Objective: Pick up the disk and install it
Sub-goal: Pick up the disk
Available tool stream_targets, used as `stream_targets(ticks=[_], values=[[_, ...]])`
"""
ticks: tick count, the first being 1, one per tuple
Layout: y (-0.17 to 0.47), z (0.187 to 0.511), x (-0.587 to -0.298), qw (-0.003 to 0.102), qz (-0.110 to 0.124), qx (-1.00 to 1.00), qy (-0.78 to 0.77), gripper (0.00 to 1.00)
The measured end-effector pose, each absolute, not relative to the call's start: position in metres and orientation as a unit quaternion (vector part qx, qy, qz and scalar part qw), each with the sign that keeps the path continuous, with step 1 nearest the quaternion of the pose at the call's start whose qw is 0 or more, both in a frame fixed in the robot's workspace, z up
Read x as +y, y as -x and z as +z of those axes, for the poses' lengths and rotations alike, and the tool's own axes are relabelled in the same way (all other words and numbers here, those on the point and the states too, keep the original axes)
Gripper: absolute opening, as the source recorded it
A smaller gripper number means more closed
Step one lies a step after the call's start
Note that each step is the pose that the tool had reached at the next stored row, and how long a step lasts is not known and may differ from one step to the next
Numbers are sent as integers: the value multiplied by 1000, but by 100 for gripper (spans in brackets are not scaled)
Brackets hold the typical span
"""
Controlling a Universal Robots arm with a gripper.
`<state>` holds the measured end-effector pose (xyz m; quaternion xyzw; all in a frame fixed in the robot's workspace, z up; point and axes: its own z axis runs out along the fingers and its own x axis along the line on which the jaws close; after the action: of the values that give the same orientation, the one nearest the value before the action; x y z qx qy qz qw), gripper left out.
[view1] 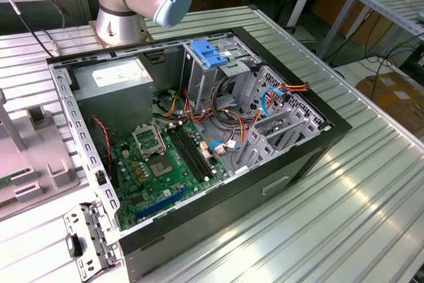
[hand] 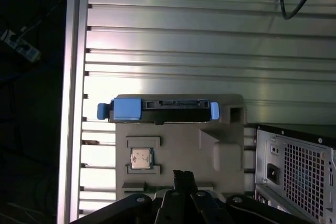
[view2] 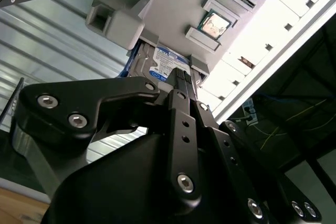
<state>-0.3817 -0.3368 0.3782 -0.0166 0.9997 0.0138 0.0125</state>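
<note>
Apparently the disk [hand: 160, 109] stood on edge in the grey holder [hand: 178, 136], at the exterior view's left of the computer case [view1: 199, 130]. Lowered as it was, the gripper [hand: 182, 174] could, I judged, strike the disk's edge (its jaws were pressed together, holding nothing); it hung over the holder, short of the disk.

In the first wrist view the disk [hand: 163, 106] stands edge-on in the grey fixture [hand: 226, 156]; its broad faces are hidden. In the second wrist view the gripper [view2: 182, 74] covers part of its label [view2: 167, 62]. The square chip [hand: 140, 158] is plainly a processor.
</note>
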Motion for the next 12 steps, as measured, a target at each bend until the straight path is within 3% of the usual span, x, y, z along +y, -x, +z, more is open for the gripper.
stream_targets(ticks=[12], values=[[382, 378, -337, 12, 14, 999, 40, 11]])
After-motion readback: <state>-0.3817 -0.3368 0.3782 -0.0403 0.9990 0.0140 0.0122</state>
